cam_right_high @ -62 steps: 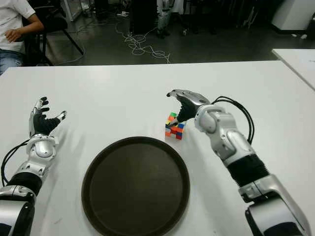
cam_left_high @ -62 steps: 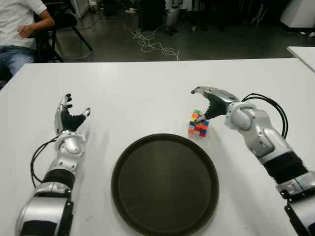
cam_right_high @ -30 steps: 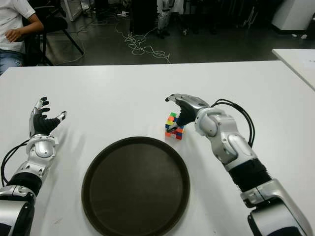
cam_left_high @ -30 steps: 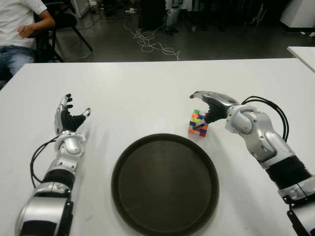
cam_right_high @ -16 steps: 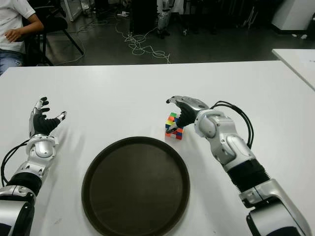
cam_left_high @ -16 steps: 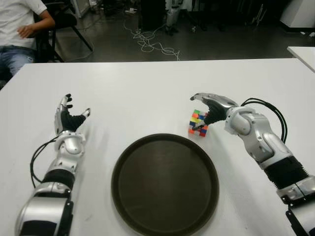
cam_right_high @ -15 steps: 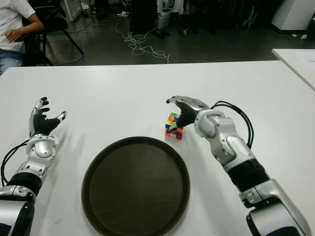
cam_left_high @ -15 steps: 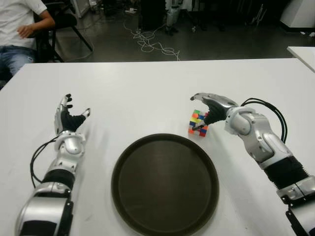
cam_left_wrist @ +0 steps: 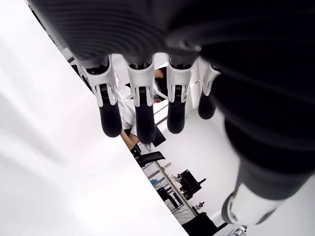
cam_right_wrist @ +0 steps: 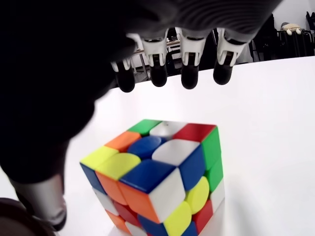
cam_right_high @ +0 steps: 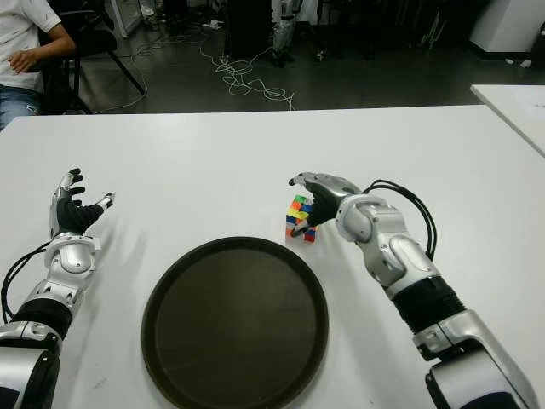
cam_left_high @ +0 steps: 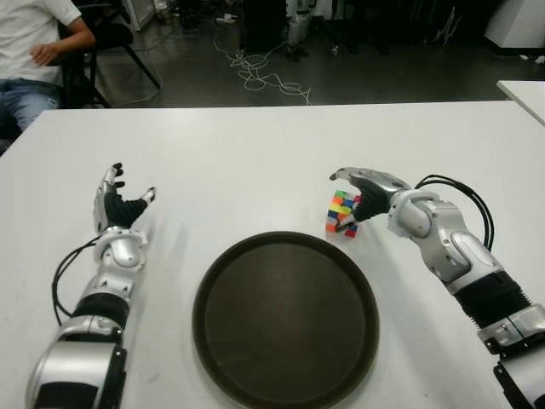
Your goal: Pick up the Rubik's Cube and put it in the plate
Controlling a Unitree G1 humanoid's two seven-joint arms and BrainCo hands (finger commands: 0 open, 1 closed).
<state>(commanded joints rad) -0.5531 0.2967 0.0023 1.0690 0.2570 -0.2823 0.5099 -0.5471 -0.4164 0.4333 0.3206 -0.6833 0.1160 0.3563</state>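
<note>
The Rubik's Cube (cam_left_high: 341, 211) stands on the white table (cam_left_high: 255, 162), just beyond the far right rim of the dark round plate (cam_left_high: 285, 324). My right hand (cam_left_high: 340, 203) arches over the cube from the right. Its four fingers (cam_right_wrist: 189, 73) stretch out above the cube's top without touching it, and its thumb (cam_right_wrist: 47, 206) hangs beside the cube's near face (cam_right_wrist: 157, 182). The hand is open and holds nothing. My left hand (cam_left_high: 119, 200) shows at the left of the table, well left of the plate, fingers spread upward and empty.
A seated person (cam_left_high: 34, 51) and a chair are past the table's far left corner. Cables (cam_left_high: 264, 77) lie on the dark floor beyond the far edge. The corner of a second white table (cam_left_high: 526, 92) shows at the far right.
My right hand has sunk lower and drawn in closer over the cube. The cube stays where it was. The left hand has not moved.
</note>
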